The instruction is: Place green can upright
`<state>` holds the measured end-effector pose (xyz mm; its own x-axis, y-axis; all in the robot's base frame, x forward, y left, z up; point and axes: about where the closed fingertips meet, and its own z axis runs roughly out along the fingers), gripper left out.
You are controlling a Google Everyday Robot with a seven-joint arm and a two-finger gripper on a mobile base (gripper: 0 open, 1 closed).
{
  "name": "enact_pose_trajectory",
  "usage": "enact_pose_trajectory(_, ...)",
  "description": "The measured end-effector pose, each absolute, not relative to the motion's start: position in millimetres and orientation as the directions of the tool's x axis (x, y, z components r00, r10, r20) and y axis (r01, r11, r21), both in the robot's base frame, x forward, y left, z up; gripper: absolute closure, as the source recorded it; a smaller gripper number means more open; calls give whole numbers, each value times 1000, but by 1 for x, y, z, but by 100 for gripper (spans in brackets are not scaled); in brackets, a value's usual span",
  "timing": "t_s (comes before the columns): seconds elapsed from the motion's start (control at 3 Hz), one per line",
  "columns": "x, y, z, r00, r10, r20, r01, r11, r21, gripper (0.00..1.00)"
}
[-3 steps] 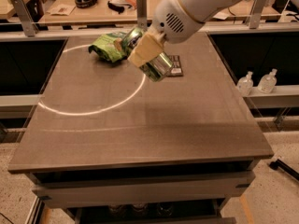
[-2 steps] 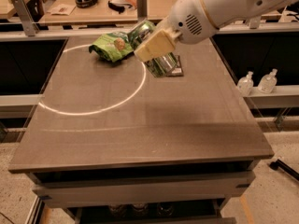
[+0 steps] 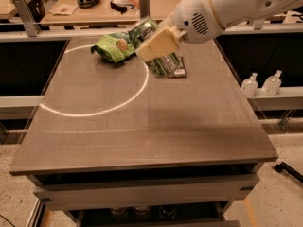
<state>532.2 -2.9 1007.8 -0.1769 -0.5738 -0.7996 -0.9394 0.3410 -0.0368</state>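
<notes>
The can (image 3: 143, 30) is being held by the gripper (image 3: 158, 45) over the far part of the table (image 3: 156, 126), just right of the bag (image 3: 112, 47). It is being clamped across its middle, with the gripper closed on it. It is being carried tilted: the green upper end is leaning up and to the left, and the shiny lower end is pointing down and to the right. That lower end is being shown right beside a dark flat thing (image 3: 179, 69) lying on the table.

By the look of it, the pick-up part of the task is being treated as done, since the can is in the grip and not lying flat. The upright placing is not yet done. The can is being kept well off vertical and is not standing on its own. What is judged to be left is turning it onto its base, setting it down on the table and letting it go.

Much is being hidden. The can's middle is being covered by the beige finger facing the camera, and the opposite finger is being concealed behind the can. The lower end is not touching the table or resting on the dark flat thing but hanging well above them. What the dark flat thing is cannot be made out either. The arm (image 3: 222, 8) is being cut off by the top and right edges. Which end of the can bears the pull tab is not being shown.
</notes>
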Motion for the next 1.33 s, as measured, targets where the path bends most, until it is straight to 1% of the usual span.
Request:
enact_pose_trajectory(0.33,523,-3,998,-226,-494,-840,-924,381,25,100)
enact_pose_trajectory(0.67,516,-1,970,-276,-325,-905,-899,421,123,100)
enact_pose_trajectory(1.0,509,5,960,-258,-187,-948,-902,397,167,100)
enact_pose_trajectory(1.33,503,11,949,-208,-122,-970,-919,364,152,100)
